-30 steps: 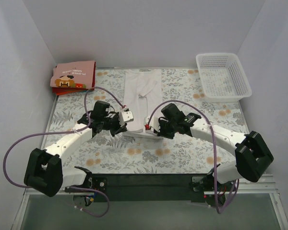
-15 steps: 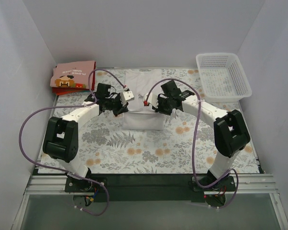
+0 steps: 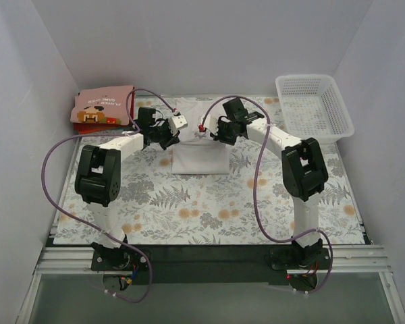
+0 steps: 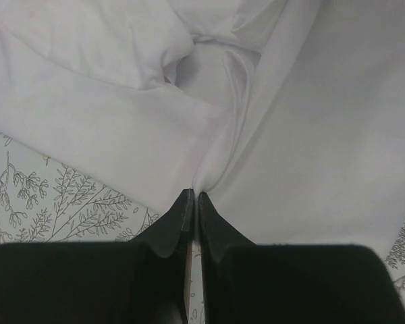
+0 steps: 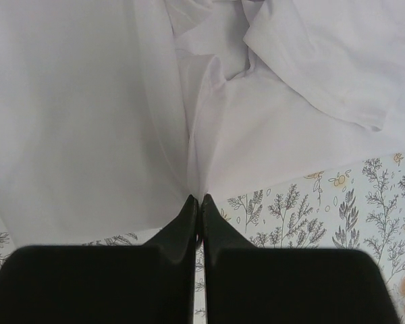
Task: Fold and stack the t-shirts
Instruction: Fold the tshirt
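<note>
The white t-shirt (image 3: 201, 152) lies at the middle back of the table, its near part doubled over towards the far part. My left gripper (image 3: 176, 129) is shut on the shirt's left edge; in the left wrist view the cloth (image 4: 304, 115) bunches into the closed tips (image 4: 194, 197). My right gripper (image 3: 206, 128) is shut on the right edge; in the right wrist view the cloth (image 5: 81, 115) is pinched at the tips (image 5: 197, 199). A folded pink t-shirt with a brown pixel figure (image 3: 102, 106) lies on a red one (image 3: 88, 127) at the back left corner.
A white lattice basket (image 3: 313, 106) stands at the back right. The table has a floral cover (image 3: 209, 209). Purple cables loop from both arms over the table. Walls close the left, back and right sides.
Both grippers have carried the shirt's near edge away from me, from mid-table to the back, doubling the shirt over itself. Both arms have stretched out.
</note>
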Available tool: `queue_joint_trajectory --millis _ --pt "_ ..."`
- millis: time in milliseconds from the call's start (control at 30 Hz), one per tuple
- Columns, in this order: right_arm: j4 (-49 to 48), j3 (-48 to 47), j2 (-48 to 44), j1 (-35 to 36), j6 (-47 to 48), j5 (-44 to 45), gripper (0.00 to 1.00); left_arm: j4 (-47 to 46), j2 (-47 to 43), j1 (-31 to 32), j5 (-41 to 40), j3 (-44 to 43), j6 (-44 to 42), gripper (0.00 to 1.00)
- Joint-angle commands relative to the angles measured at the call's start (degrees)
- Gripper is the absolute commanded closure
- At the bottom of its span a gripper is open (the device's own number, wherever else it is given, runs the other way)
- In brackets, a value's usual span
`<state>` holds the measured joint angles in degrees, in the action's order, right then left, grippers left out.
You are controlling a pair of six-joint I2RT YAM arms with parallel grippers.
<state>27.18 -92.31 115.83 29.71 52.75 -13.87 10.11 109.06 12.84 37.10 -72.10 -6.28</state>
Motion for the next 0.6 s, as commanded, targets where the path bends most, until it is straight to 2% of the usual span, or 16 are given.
queue_joint_trajectory --millis 0,167,200,300,333,367,500,567 --pt "0.33 -4.54 2.72 -0.88 1.04 -0.37 0.99 -4.66 1.33 -0.54 -1.24 -2.78 0.13 1.0" --pt "-0.37 -7.53 5.89 -1.32 -0.28 2.17 0.98 -7.82 4.14 -0.62 -3.08 -4.98 2.06 1.0" --pt "-0.89 -8.49 6.33 -1.5 -1.15 3.31 0.89 -9.39 4.5 -0.62 -4.39 -5.16 3.2 0.88" --pt "-1.69 -9.9 5.99 -1.76 -3.09 4.81 0.62 -11.58 4.33 -0.62 -6.68 -5.42 4.95 0.65" --pt "-2.13 -10.34 5.46 -1.94 -3.53 5.25 0.42 -11.95 3.89 -0.62 -7.65 -5.42 5.31 0.55" --pt "-2.74 -10.52 4.94 -2.12 -4.05 5.78 0.35 -12.13 3.28 -0.71 -7.92 -4.82 5.67 0.52" --pt "-2.57 -10.44 -0.49 -3.17 -6.78 4.29 0.32 -12.13 -2.08 -1.15 -7.22 0.26 8.21 0.51" --pt "-1.87 -7.02 -3.4 -3.17 -6.79 1.58 0.35 -11.08 -7.0 -1.15 -5.39 3.09 8.39 0.52"
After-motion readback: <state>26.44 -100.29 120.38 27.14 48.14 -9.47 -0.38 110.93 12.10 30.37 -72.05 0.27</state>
